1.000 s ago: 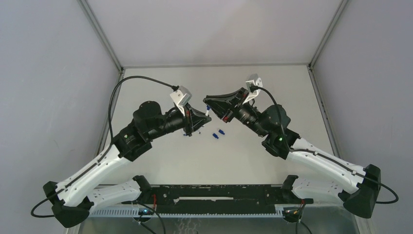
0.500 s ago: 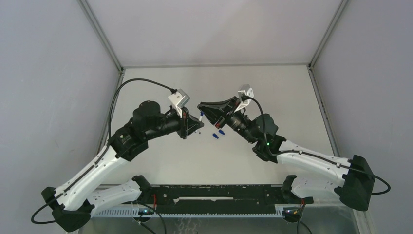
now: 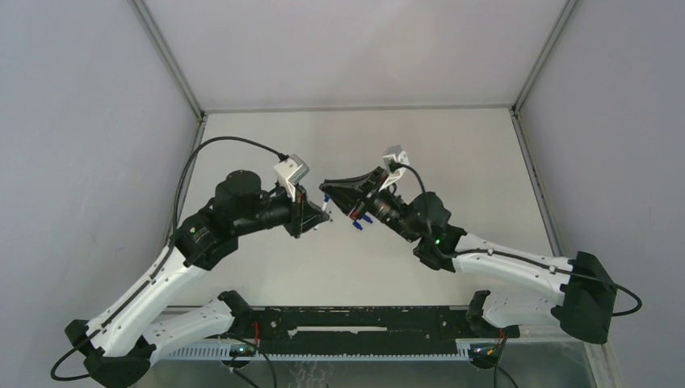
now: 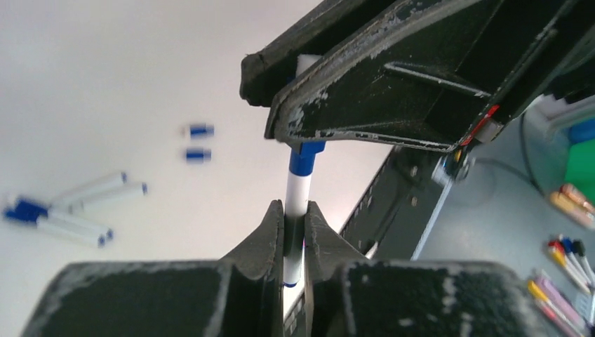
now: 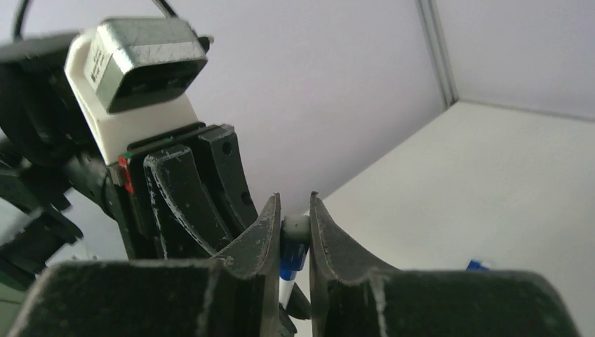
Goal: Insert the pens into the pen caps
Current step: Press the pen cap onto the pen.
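Both arms have swung left and closed up. Left gripper (image 4: pixel 294 209) clamps the pen (image 4: pixel 298 188) mid-air, and right gripper (image 5: pixel 295 205) pinches a pen cap (image 5: pixel 292 258) at its tip. Risk: any tilt jams the cap or pushes the pen back through the fingers.

black plastic left gripper (image 4: pixel 295 210): matt, grainy, edges scuffed pale | black plastic right gripper (image 5: pixel 295 214): same matt finish, rims chipped grey | thin white plastic pen (image 4: pixel 297 189): smooth, glossy | short dark blue plastic cap (image 4: pixel 306 156): smooth, slight sheen | off-white table (image 4: pixel 105 63), 10 o'clock: matt, even
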